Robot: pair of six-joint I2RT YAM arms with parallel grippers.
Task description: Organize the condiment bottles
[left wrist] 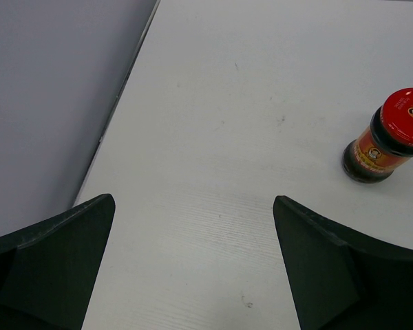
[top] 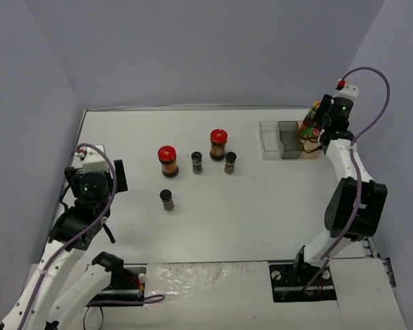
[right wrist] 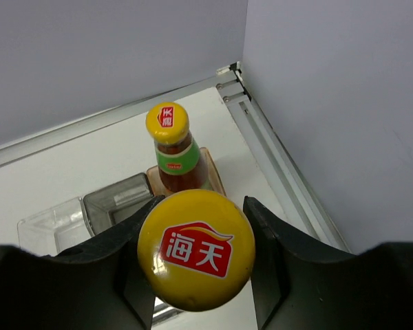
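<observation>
My right gripper [right wrist: 201,203] is shut on a slim yellow-capped bottle [right wrist: 196,249], holding it by the neck over the tray's amber compartment [right wrist: 211,167]. A second yellow-capped bottle [right wrist: 172,146] with a green band stands upright in that compartment. In the top view this gripper [top: 319,128] is at the far right. Two red-lidded jars [top: 167,161] [top: 218,144] and three black-capped jars [top: 197,162] [top: 230,162] [top: 166,199] stand mid-table. My left gripper [left wrist: 194,201] is open over bare table, with one red-lidded jar [left wrist: 392,137] ahead to its right.
The tray's clear compartment [top: 268,139] and grey compartment [top: 288,139] hold nothing. The right wall and a metal table rail [right wrist: 275,148] run close beside the tray. The left wall [left wrist: 48,103] lies close to my left gripper.
</observation>
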